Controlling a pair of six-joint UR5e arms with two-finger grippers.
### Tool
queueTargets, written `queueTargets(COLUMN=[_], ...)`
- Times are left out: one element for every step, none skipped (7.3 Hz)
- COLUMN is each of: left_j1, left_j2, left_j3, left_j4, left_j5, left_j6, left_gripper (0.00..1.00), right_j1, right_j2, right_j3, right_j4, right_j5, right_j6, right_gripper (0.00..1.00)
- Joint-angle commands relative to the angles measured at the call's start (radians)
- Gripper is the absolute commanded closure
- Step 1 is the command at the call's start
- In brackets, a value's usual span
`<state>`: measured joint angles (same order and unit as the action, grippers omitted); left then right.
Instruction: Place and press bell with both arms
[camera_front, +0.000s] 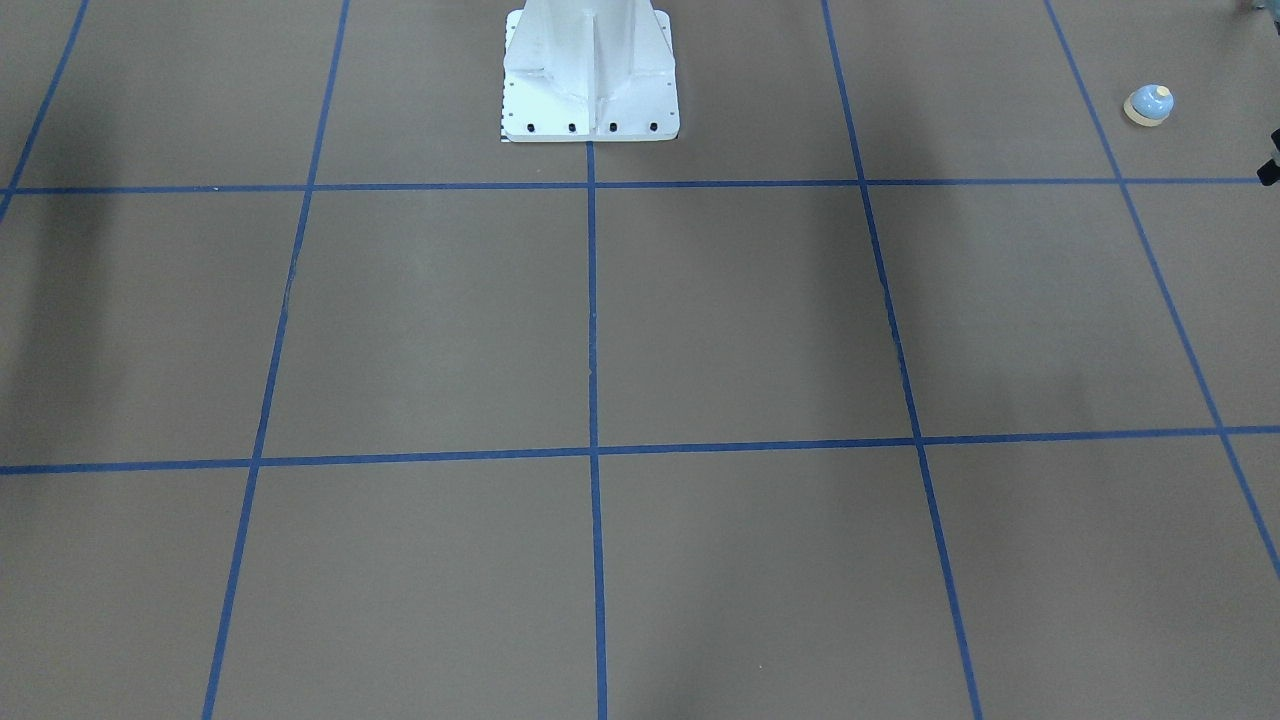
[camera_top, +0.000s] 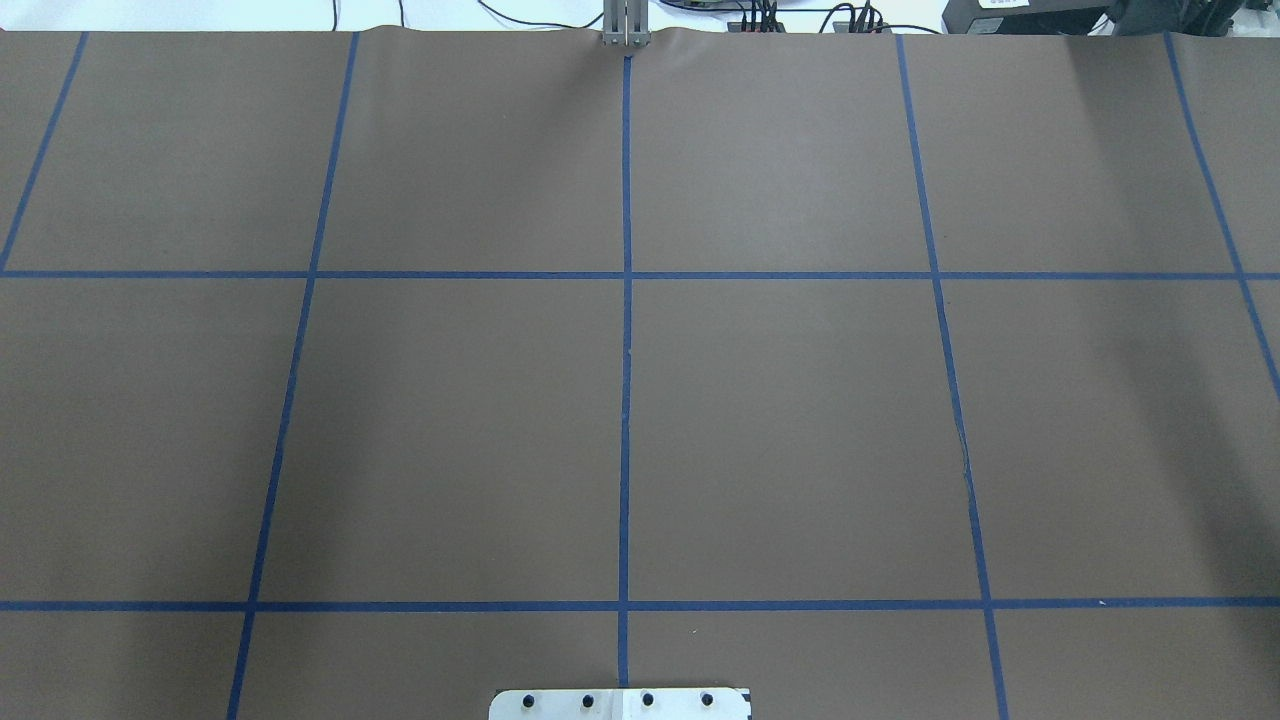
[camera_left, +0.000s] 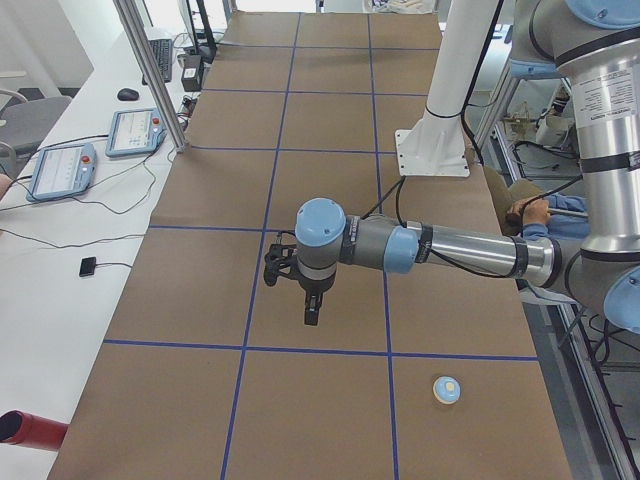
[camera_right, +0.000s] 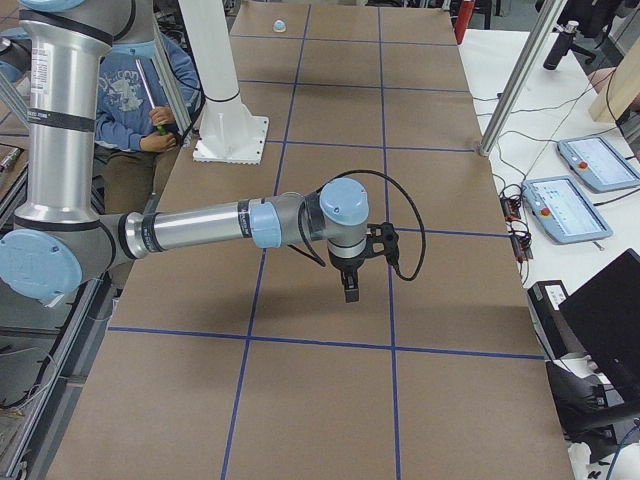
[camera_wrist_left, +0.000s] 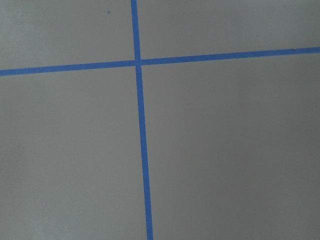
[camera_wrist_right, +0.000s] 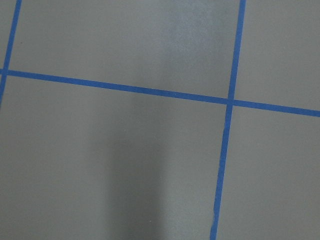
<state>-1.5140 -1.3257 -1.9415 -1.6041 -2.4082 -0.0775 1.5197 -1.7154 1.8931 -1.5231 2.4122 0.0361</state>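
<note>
Left gripper (camera_left: 311, 318) hangs above the table (camera_left: 320, 130), pointing down; side view only, can't tell if its jaws are parted or closed. Same for right gripper (camera_right: 349, 292). Neither holds anything. Bell (camera_left: 447, 389) sits upright on the table, well apart from left gripper, toward the robot's side; far from right gripper.
</note>
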Motion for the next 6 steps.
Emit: queueTargets(left_j1=[0.033, 0.079, 0.107, 0.153, 0.179, 0.184], left_j2=[0.003, 0.005, 0.006, 0.049, 0.078, 0.104], left_j3=[-0.002, -0.002, 0.001, 0.004, 0.016, 0.051], left_j4=[0.001, 0.004, 0.004, 0.004, 0.003, -0.003], left_j5=[-0.031, -0.023, -0.019, 0.039, 0.07, 0.073], left_j6=[-0.001, -0.001, 0.002, 0.007, 0.008, 0.015], left_gripper=[0.0, 0.0, 0.0, 0.0, 0.0, 0.0], right_j1=[-0.003, -0.006, -0.007, -0.01, -0.021, -0.06], right_j2=[-0.03, -0.03, -0.044, -0.062, -0.062, -0.061], right_j3=[-0.002, -0.003, -0.003, -0.005, -0.005, -0.005], right_j4=[0.06, 0.086, 0.13, 0.145, 0.146, 0.144], right_j5=[0.046, 0.048, 0.054, 0.06, 0.065, 0.077], right_j6=[0.007, -0.002, 0.004, 0.017, 0.042, 0.059], right_gripper=[0.0, 0.0, 0.0, 0.0, 0.0, 0.0])
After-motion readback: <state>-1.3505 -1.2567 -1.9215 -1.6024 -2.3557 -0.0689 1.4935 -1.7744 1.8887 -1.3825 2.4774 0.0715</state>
